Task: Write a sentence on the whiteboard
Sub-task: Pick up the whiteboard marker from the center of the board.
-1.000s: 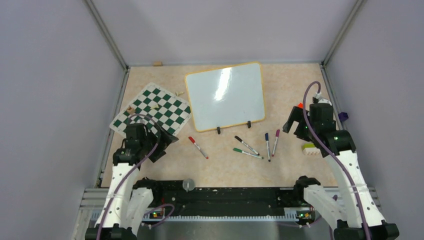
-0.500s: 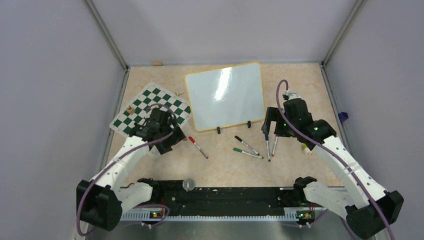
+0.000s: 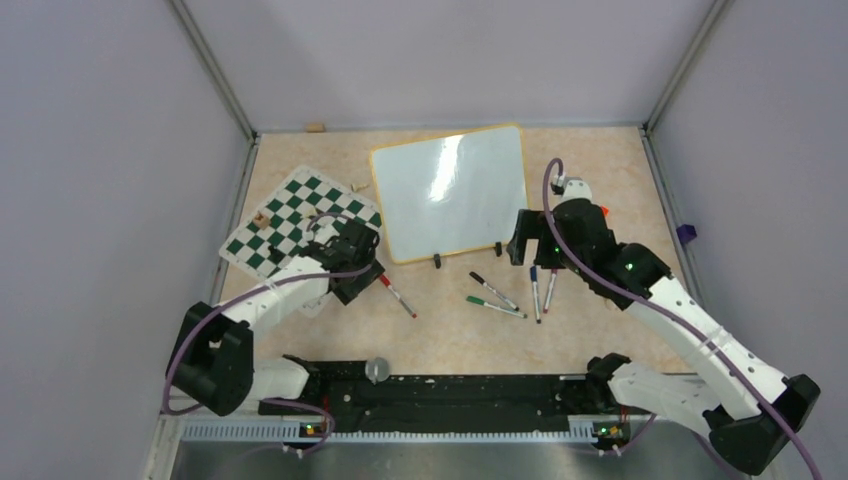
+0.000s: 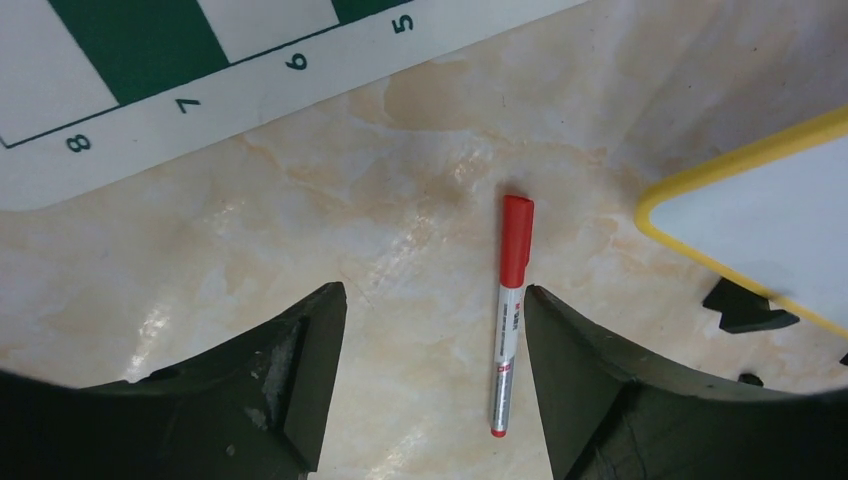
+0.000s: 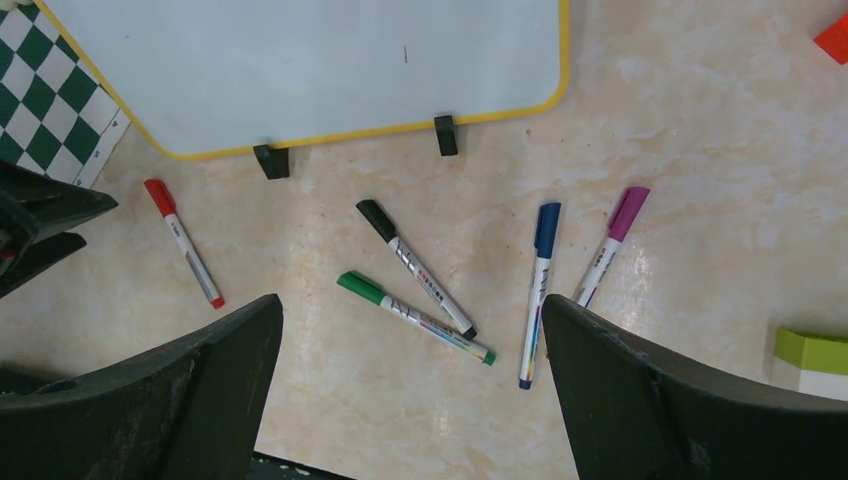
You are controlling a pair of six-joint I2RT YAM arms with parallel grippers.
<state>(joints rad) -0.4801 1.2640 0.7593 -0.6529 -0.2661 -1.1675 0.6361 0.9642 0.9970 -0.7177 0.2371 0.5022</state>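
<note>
The whiteboard, glossy white with a yellow frame and two black clips, lies at the table's back middle; it also shows in the right wrist view and its corner in the left wrist view. A red marker lies in front of it, and in the left wrist view it sits between my fingers, close to the right one. My left gripper is open and empty just above it. My right gripper is open and empty above black, green, blue and purple markers.
A green-and-white chess mat lies left of the whiteboard, with small pieces near it. A green-and-white block and an orange block lie at the right. A small wooden piece sits at the back wall.
My left gripper has moved right, off the chess mat, to the red marker. My right gripper has moved left from the right edge to above the group of markers.
</note>
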